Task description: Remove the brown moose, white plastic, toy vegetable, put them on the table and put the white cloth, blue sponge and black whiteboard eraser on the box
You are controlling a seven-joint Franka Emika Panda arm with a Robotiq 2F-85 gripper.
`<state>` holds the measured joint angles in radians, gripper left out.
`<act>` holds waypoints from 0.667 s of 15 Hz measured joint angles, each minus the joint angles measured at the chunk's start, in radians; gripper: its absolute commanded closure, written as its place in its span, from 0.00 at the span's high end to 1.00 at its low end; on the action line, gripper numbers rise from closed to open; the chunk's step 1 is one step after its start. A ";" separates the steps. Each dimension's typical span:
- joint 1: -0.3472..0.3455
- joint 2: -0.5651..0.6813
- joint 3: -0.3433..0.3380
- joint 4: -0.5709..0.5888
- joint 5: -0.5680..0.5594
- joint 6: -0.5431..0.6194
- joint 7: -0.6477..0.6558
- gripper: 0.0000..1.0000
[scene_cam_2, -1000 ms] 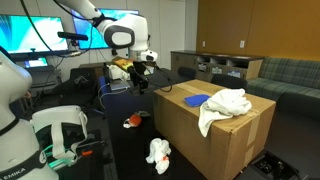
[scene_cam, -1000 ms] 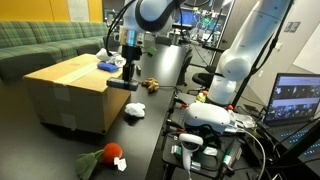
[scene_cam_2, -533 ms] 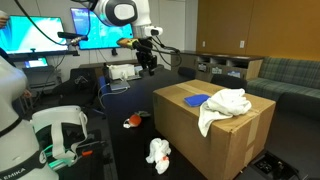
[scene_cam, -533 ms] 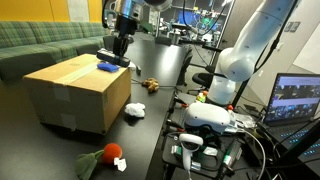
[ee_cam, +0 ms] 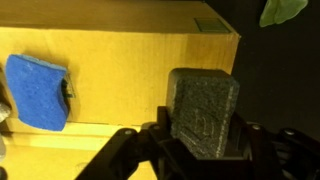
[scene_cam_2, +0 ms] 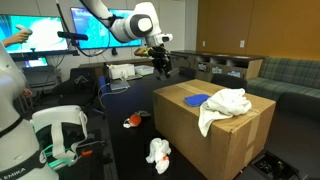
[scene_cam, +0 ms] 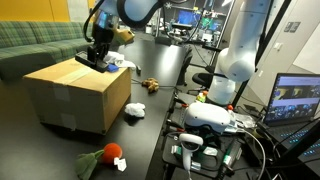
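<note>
My gripper [ee_cam: 203, 150] is shut on the black whiteboard eraser [ee_cam: 203, 112] and holds it above the edge of the cardboard box [ee_cam: 130, 60]. It shows in both exterior views [scene_cam: 95, 55] [scene_cam_2: 160, 62]. The blue sponge [ee_cam: 38, 92] [scene_cam_2: 197, 99] lies on the box top. The white cloth [scene_cam_2: 228, 106] hangs over the box's edge. The brown moose [scene_cam: 150, 85], the white plastic [scene_cam: 134, 110] [scene_cam_2: 158, 152] and the green and red toy vegetable [scene_cam: 104, 157] lie on the dark table beside the box.
The base of my white robot arm [scene_cam: 235, 60] and equipment [scene_cam: 205, 125] stand near the box. A laptop [scene_cam: 295, 100] is at the edge. A green sofa [scene_cam: 40, 40] is behind the box. Monitors [scene_cam_2: 40, 35] stand at the back.
My gripper has lifted the eraser and carried it from beside the box to above the box's top edge. The other objects have not moved.
</note>
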<state>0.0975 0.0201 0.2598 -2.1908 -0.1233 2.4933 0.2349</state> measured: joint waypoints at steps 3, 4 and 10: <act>0.035 0.135 -0.029 0.087 -0.127 0.010 0.111 0.33; 0.051 0.177 -0.046 0.116 -0.151 0.010 0.133 0.33; 0.152 0.333 -0.151 0.270 -0.191 0.008 0.181 0.33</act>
<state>0.2490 0.3535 0.1084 -1.9212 -0.3140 2.5009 0.4157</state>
